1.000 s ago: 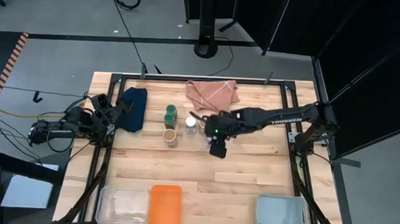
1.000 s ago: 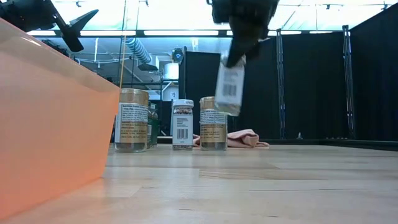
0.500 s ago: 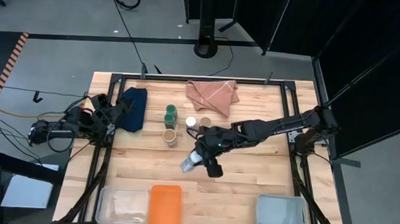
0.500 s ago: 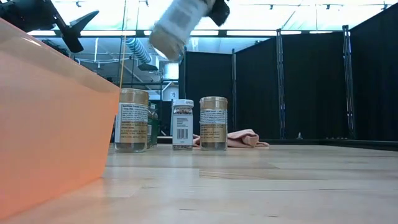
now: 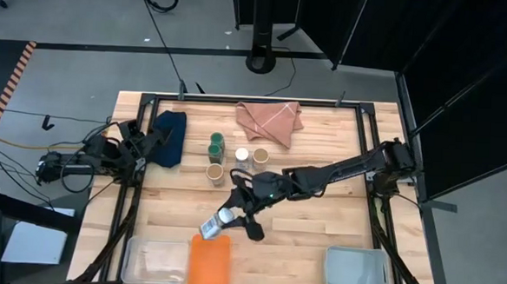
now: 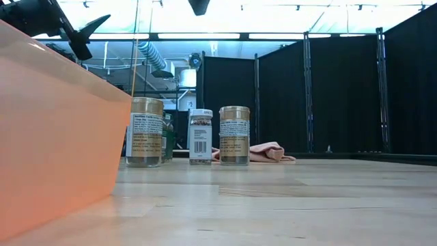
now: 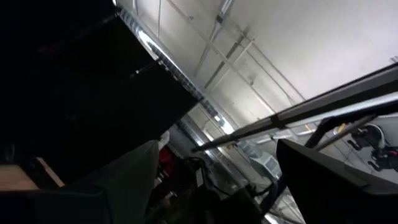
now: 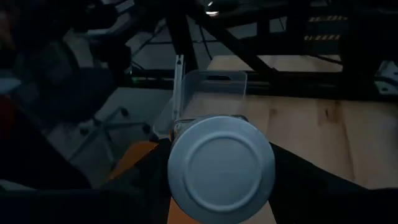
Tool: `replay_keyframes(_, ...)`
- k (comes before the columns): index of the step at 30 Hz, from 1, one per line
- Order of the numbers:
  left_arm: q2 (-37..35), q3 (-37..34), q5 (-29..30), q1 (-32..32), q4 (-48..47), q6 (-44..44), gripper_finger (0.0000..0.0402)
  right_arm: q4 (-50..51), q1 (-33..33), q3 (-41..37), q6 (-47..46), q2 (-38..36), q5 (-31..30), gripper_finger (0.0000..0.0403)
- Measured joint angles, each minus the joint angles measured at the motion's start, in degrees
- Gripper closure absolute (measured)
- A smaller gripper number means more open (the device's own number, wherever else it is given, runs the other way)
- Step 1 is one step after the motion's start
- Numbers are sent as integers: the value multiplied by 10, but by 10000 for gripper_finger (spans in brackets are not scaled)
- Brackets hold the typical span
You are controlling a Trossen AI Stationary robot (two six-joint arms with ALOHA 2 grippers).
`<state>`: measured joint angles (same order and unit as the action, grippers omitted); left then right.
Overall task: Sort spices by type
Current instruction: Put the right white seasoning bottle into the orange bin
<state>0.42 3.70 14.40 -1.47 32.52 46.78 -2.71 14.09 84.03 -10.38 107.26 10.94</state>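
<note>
High view: the left pincer (image 5: 161,135) is idling spread wide at the desk's (image 5: 319,224) left edge, clear of the work. Five jars (image 5: 215,170) are waiting mid-desk. The right pincer (image 5: 230,215) is pinching a white-lidded jar (image 5: 212,225), tilting it over the orange bin (image 5: 209,263), presumably for dropping in.

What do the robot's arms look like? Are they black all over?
Nearly. Both arms are dark, thin and jointed. The right arm is a long black limb ending in two dark fingers. The left arm is dark too, with black cables looping beside it and pointed dark fingers.
</note>
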Motion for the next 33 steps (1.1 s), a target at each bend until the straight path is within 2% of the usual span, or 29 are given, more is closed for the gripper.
replay_keyframes(4,0,0,-7,0,4,4,69,-47,25,0,-36,29,-48,194)
replay_keyframes(7,-1,0,-32,0,6,19,69,-34,39,22,-49,54,-79,194)
replay_keyframes(11,-1,0,-66,0,5,24,69,43,50,98,-41,96,-100,194)
replay_keyframes(19,-1,0,-91,1,3,33,69,330,59,337,8,208,-123,194)
replay_keyframes(23,-1,0,-94,1,3,33,69,437,59,427,12,254,-140,194)
replay_keyframes(27,-1,0,-94,1,2,33,69,482,62,478,16,286,-147,194)
replay_keyframes(33,-1,0,-94,1,0,33,69,475,70,483,12,295,-138,194)
